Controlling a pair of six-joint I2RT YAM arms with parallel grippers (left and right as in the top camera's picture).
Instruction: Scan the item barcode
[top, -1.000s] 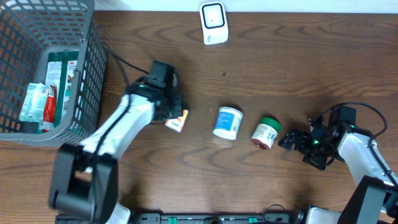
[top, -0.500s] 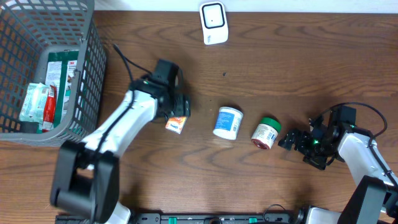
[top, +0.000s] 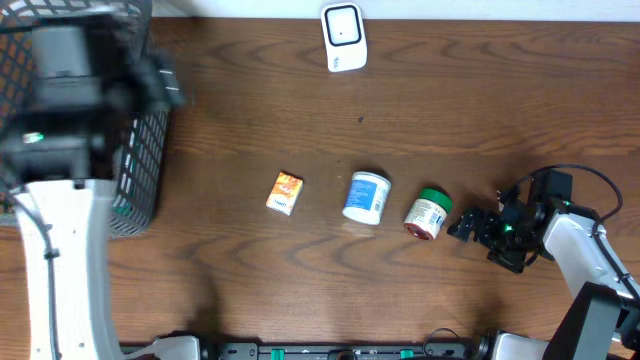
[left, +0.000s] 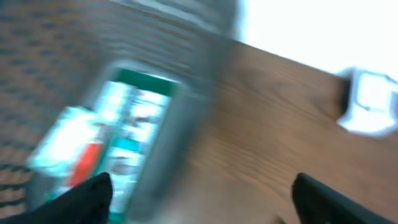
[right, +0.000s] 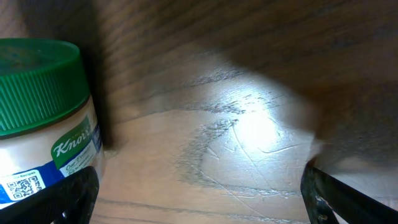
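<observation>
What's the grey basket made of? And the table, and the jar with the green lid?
The basket looks like matte grey plastic, moulded into an open grid. The table is wood or a wood-look top: brown grain lines, with a slight sheen where light glares. The jar is probably plastic, with a ribbed green lid and a printed label.

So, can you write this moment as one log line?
left gripper open over basket | orange box lying on table | right gripper open beside green-lid jar
</observation>
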